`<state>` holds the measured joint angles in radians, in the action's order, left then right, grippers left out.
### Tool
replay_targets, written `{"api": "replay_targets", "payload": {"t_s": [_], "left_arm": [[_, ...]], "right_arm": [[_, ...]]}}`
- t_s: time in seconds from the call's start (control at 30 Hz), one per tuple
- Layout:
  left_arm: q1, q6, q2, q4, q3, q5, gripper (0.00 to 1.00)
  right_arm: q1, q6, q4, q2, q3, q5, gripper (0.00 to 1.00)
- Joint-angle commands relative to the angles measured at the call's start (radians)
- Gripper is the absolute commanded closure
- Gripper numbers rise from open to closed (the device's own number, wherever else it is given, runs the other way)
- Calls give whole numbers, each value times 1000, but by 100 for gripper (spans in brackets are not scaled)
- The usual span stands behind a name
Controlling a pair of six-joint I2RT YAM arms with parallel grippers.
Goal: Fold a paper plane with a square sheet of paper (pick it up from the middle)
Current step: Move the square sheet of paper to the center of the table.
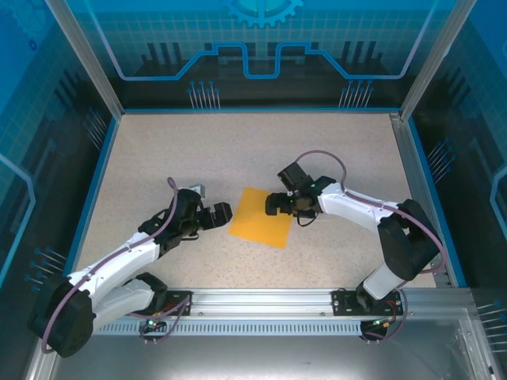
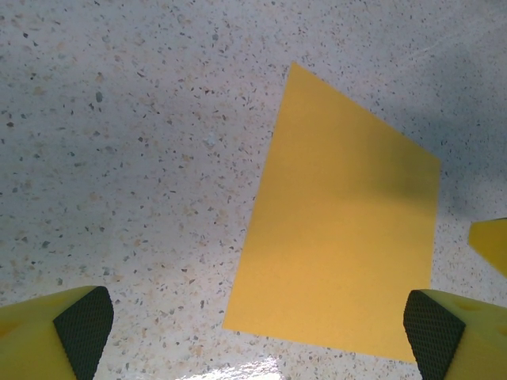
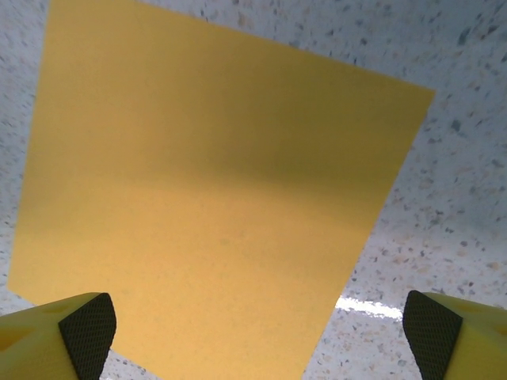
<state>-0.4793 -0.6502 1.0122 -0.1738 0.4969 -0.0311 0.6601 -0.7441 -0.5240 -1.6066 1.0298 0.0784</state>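
Observation:
The square sheet of paper (image 1: 261, 217) is plain orange-yellow and lies flat on the speckled table between the two arms. My left gripper (image 1: 219, 214) hovers just off its left edge, jaws wide open and empty. In the left wrist view the sheet (image 2: 342, 229) stretches ahead of the gripper (image 2: 261, 332), toward the right. My right gripper (image 1: 277, 205) hangs at the sheet's upper right edge, also open with nothing in it. In the right wrist view the sheet (image 3: 206, 198) lies below and ahead of the gripper (image 3: 257, 332).
A blue-rimmed wall (image 1: 253, 111) closes the table at the back and both sides. A metal rail (image 1: 269, 301) with the arm bases runs along the near edge. Bare speckled tabletop (image 1: 238, 150) spreads beyond the sheet.

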Motion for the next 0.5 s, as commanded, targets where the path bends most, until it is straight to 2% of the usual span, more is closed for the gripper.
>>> {"api": "replay_targets", "payload": {"t_s": [0.0,0.23,0.33,0.47], "left_arm": [[15,12,11,18,-25,43,1],[34,-5,28,20,-25,24,1],[47,-20,20,27,-28,4,2],[78,-30,10,15,-27,3,2]], "right_arm": [[43,-30,-81,-21,74,49,4],[94,-41,-276,-180,261,165,4],[102,-42,-299,-241,330,124,11],[161,-32,-274,-263,368,66,12]]}}
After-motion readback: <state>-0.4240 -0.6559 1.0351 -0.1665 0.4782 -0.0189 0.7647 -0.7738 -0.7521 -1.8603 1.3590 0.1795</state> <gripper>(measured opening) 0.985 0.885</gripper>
